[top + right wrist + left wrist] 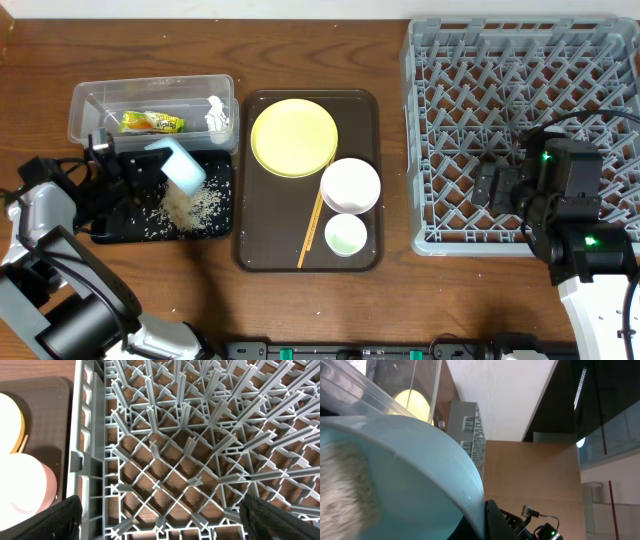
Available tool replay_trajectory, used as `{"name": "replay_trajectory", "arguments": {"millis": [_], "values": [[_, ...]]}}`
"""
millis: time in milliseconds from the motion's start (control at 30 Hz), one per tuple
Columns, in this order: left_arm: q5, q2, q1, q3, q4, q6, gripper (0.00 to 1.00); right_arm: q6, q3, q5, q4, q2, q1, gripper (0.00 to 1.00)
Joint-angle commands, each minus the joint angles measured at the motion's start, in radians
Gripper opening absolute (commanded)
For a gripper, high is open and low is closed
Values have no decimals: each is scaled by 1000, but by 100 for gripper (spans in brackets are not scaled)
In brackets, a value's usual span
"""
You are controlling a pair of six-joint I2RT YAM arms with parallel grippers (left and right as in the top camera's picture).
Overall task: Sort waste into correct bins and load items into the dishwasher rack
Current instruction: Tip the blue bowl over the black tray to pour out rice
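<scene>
The left jaws pinch the rim of a light blue bowl (180, 168), tipped on its side. In the left wrist view the bowl (420, 470) fills the lower left of the frame, and both dark fingers show at its lower edge, one on each side of the bowl wall. Rice (345, 485) lies blurred inside the bowl, cut off at the frame's left edge. Just below these jaws sits a black tray (222, 175) with a heap of rice (195, 207) and loose grains scattered across it. Beyond the jaws, touching the tray's far edge, is a clear tub (90, 110) holding a green-and-yellow wrapper (152, 122) and a white tissue (216, 115). The right jaws are spread wide with nothing between them, hanging over the near left part of the grey rack (175, 435); only their dark tips show, in the bottom corners of the right wrist view. To their left, on a brown serving tray (365, 110), lie a yellow plate (293, 137), a white bowl (350, 185), a small cup (346, 235) and chopsticks (311, 230); the wrist view cuts off the plate and the bowl at its left edge.
</scene>
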Motion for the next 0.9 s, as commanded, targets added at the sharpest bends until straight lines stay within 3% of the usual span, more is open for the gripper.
{"name": "replay_trajectory", "arguments": {"millis": [0, 200, 367, 433, 500, 633, 733, 833, 867], "values": [[50, 3, 15, 18, -3, 24, 6, -1, 18, 0, -2, -6, -8, 99], [-60, 3, 15, 18, 77, 7, 6, -1, 18, 0, -1, -6, -8, 99], [-229, 3, 15, 18, 114, -200, 6, -1, 18, 0, -2, -6, -8, 99], [-128, 3, 15, 18, 133, -165, 6, -1, 18, 0, -2, -6, -8, 99], [51, 3, 12, 18, 147, -48, 6, -1, 18, 0, -1, -6, -8, 99], [-18, 2, 11, 18, 164, -63, 6, -1, 18, 0, -2, -6, -8, 99], [-154, 2, 13, 18, 161, -231, 6, -1, 18, 0, -2, -6, -8, 99], [51, 2, 12, 18, 204, -109, 6, -1, 18, 0, -2, -6, -8, 99], [50, -1, 11, 19, 203, -99, 6, -1, 18, 0, -2, -6, -8, 99]]}}
